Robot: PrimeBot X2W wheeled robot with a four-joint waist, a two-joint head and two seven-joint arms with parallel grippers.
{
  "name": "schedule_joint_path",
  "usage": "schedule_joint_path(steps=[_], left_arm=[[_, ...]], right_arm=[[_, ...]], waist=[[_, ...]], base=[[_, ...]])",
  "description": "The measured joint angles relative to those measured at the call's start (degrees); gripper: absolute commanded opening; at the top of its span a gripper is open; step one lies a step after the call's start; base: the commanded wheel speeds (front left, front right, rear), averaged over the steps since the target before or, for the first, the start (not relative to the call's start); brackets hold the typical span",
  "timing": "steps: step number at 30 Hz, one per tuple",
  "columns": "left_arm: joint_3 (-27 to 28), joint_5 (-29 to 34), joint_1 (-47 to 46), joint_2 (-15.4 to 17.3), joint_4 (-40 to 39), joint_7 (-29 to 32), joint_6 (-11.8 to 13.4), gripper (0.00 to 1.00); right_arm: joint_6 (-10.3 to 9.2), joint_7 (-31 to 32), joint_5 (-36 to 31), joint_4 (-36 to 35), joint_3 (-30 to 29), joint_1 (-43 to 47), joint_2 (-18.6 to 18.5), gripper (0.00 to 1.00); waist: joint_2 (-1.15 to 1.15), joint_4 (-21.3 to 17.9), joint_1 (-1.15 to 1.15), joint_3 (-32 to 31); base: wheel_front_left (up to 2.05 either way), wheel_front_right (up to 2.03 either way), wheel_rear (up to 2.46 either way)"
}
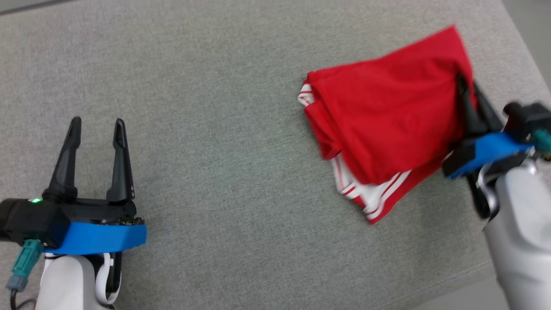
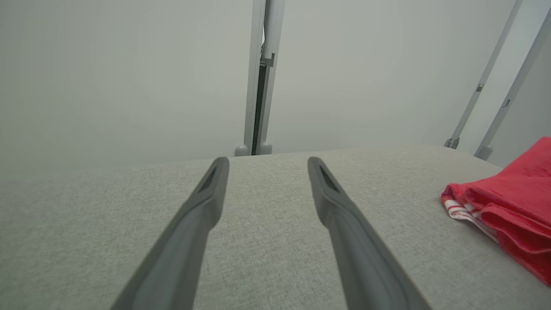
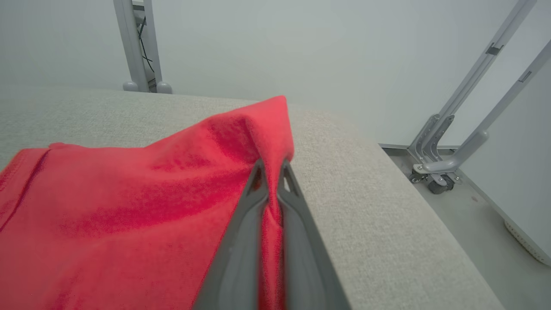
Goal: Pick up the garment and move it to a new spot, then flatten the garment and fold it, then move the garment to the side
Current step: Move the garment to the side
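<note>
Right tool pinches a raised edge of the folded red garment at the right of the surface; left tool stands wide open, empty. Seemingly the final move aside: next needs a steady sideways drag

Counter: grey woven fabric top, rounded far edge.
Wall: plain, pale grey-white, evenly lit.
Upright post: pale metal, at 12 o'clock behind the counter in the left wrist view.
Slanted struts: two, grey metal, at 2 o'clock in the right wrist view, ending at a caster.
Floor: smooth grey, at 4 o'clock.
</note>
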Motion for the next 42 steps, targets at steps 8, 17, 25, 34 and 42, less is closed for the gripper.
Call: schedule_joint_path(steps=[8, 17, 25, 34, 42], left_arm=[[-0.78, 0.44, -2.80, 0.98, -2.48, 0.00, -0.01, 1.00], [-3.00, 0.32, -6.91, 1.77, -4.15, 0.00, -0.02, 1.00], [-3.14, 0.14, -8.17, 2.12, -5.60, -0.18, -0.19, 1.00], [-2.09, 0.05, -7.01, 1.37, -3.77, -0.11, -0.19, 1.00], [0.86, -0.55, -2.16, 0.02, -1.67, -0.11, -0.19, 1.00]], right_arm=[[0.00, 4.24, -1.09, -0.78, -3.23, -11.12, -7.37, 0.00], [0.00, 7.58, -1.93, 4.17, -11.04, -18.58, -17.29, 0.00], [0.01, 7.93, -4.16, 8.16, -15.10, -20.79, -18.95, 1.00], [0.00, 1.27, -7.24, 8.26, -16.15, -21.00, -16.15, 1.00], [0.00, -1.20, -8.04, 1.64, -11.67, -15.04, -8.34, 1.00]], waist=[[0.00, 1.76, 0.00, 5.07], [0.00, 4.85, 0.00, 11.36], [0.00, 6.36, 0.00, 14.13], [0.00, 6.58, 0.00, 10.65], [0.00, 7.46, 0.00, 3.17]], base=[[0.00, 0.00, 0.00], [0.00, 0.00, 0.00], [0.00, 0.00, 0.00], [0.00, 0.00, 0.00], [0.00, 0.00, 0.00]])
